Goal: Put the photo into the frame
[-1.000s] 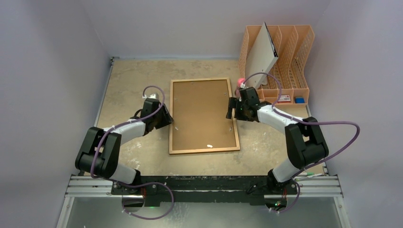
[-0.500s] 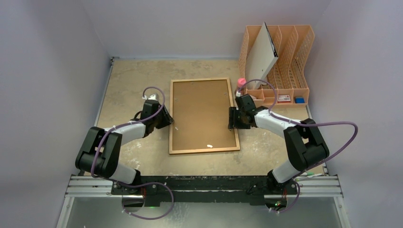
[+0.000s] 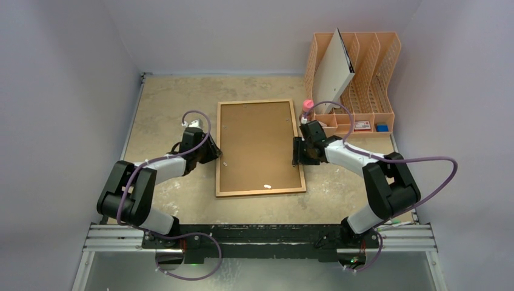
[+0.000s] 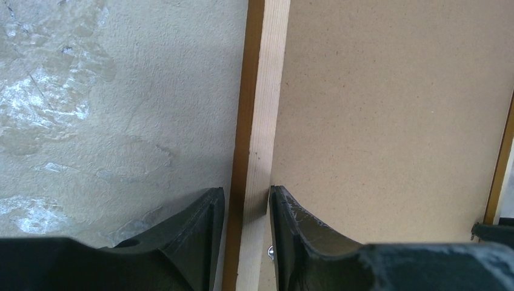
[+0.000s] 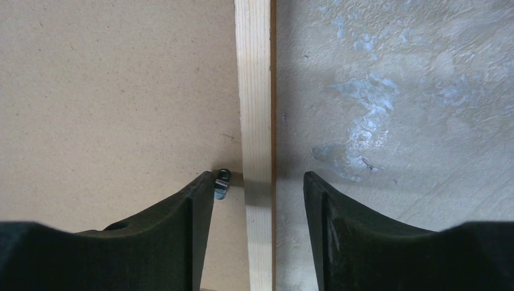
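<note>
The left gripper pinches the left rail of the frame, which lies back-up in the middle of the table, backing board showing. The right gripper straddles the right rail, jaws spread and clear of it on both sides.

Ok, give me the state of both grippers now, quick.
Left gripper: closed on the frame, at its left edge.
Right gripper: open, straddling the frame's right edge, not gripping it.

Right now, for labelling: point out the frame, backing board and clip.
frame [image 5: 254, 91], right wrist view, wooden side rail
backing board [image 3: 257, 145], top view, its centre
clip [image 5: 222, 183], right wrist view, metal tab
</note>
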